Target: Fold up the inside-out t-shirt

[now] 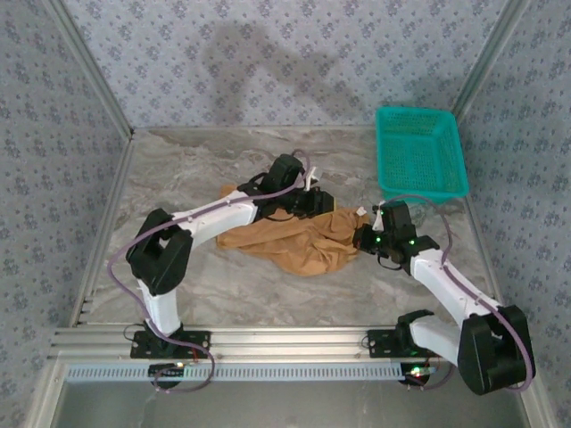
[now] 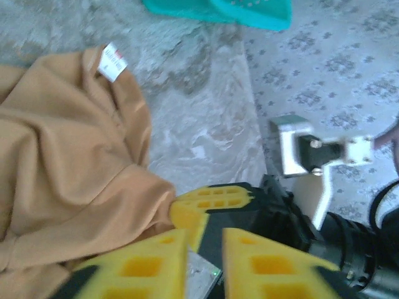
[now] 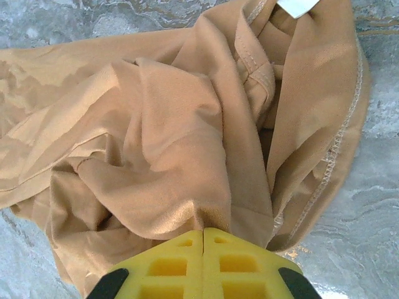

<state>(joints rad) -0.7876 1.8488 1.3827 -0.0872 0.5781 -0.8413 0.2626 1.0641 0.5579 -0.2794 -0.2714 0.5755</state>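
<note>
The inside-out t-shirt (image 1: 294, 241) lies crumpled on the marble table, orange-tan with a small white label (image 2: 113, 61) at its far edge. At the shirt's right edge, my right gripper (image 1: 364, 239) is shut on a fold of the cloth (image 3: 187, 156), its yellow pads (image 3: 181, 265) pressed together. My left gripper (image 1: 323, 203) hovers over the shirt's upper right part. In the left wrist view its jaws (image 2: 206, 261) stand apart with no cloth between them, and the right gripper's yellow fingers (image 2: 215, 200) show beyond the gap, pinching the shirt's edge (image 2: 149, 193).
A teal mesh basket (image 1: 419, 152) stands at the back right of the table (image 1: 196, 169). Patterned walls close in the back and both sides. The right arm's wrist hardware (image 2: 299, 149) sits close to the left gripper.
</note>
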